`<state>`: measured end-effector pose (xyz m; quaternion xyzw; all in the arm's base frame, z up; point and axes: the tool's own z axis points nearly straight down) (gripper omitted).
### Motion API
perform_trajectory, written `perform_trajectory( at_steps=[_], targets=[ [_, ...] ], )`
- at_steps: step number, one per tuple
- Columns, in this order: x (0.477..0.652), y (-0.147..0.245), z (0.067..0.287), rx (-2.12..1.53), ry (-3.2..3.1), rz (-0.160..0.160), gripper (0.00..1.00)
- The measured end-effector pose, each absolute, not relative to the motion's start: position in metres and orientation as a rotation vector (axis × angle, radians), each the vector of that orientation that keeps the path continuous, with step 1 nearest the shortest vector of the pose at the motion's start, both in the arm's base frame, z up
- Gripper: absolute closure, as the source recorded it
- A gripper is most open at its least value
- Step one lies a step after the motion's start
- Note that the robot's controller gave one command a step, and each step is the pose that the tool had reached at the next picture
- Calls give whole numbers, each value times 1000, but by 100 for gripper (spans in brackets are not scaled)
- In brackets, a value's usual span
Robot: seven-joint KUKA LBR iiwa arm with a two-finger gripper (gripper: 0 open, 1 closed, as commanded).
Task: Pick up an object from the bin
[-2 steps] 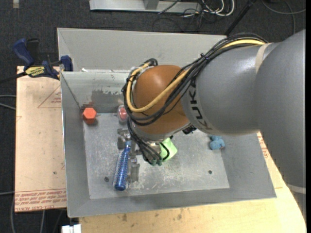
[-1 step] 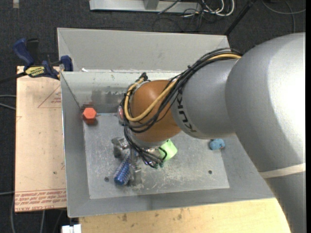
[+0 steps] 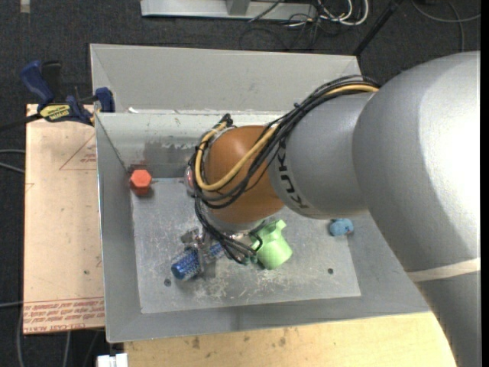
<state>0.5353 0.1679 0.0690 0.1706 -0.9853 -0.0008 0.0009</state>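
My gripper (image 3: 202, 246) is low in the front middle of the bin, under the arm's orange cover. A small blue ridged piece (image 3: 184, 267) lies right at its tip, on the front-left side, touching it or nearly so. A light green rounded thing (image 3: 273, 248) sits just to the right of the gripper, partly hidden by the arm's cables.
An orange-red hexagonal block (image 3: 140, 180) rests near the bin's left wall. A small light blue lump (image 3: 341, 227) lies at the right, by the arm. Scuffs and white specks cover the bin floor. The big arm hides the back right of the bin.
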Motion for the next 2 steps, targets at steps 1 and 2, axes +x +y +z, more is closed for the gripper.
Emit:
perform_trajectory(
  at_steps=[1, 2],
  targets=[
    [543, 173, 193, 447, -3119, -4, 100],
    [563, 162, 268, 1046, -2970, 0, 100]
  ],
)
